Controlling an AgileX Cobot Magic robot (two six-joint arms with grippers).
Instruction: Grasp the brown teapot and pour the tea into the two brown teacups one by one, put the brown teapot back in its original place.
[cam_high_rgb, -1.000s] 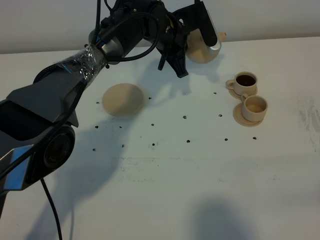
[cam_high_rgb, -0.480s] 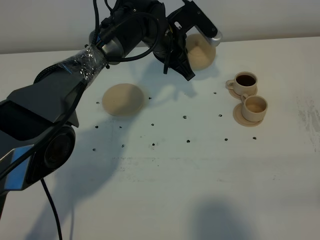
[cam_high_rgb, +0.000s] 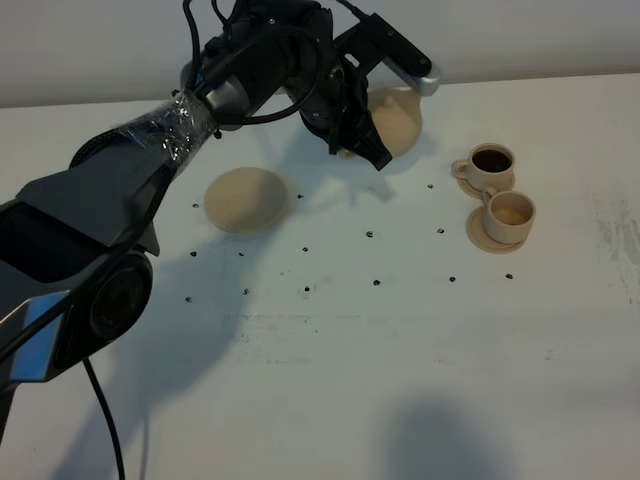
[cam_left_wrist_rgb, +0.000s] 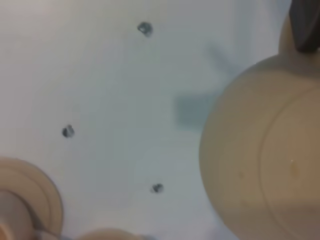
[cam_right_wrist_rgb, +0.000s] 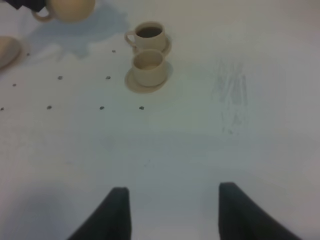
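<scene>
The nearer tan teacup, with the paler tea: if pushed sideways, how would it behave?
The small pale tan cylindrical teacup looks ceramic, so probably rigid and breakable. It holds tea, so a shove may spill. It stands on a round tan saucer, so it might slide.

Brown teapot (cam_high_rgb: 400, 120) partly behind the left claw (cam_high_rgb: 365, 140)

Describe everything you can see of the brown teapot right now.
The brown teapot is a squat, round, matte pale tan pot, ceramic by its look. Its loop handle shows in the right wrist view; lid and spout are hidden. The left tool, shut at its handle, holds it near the table's far edge.
</scene>
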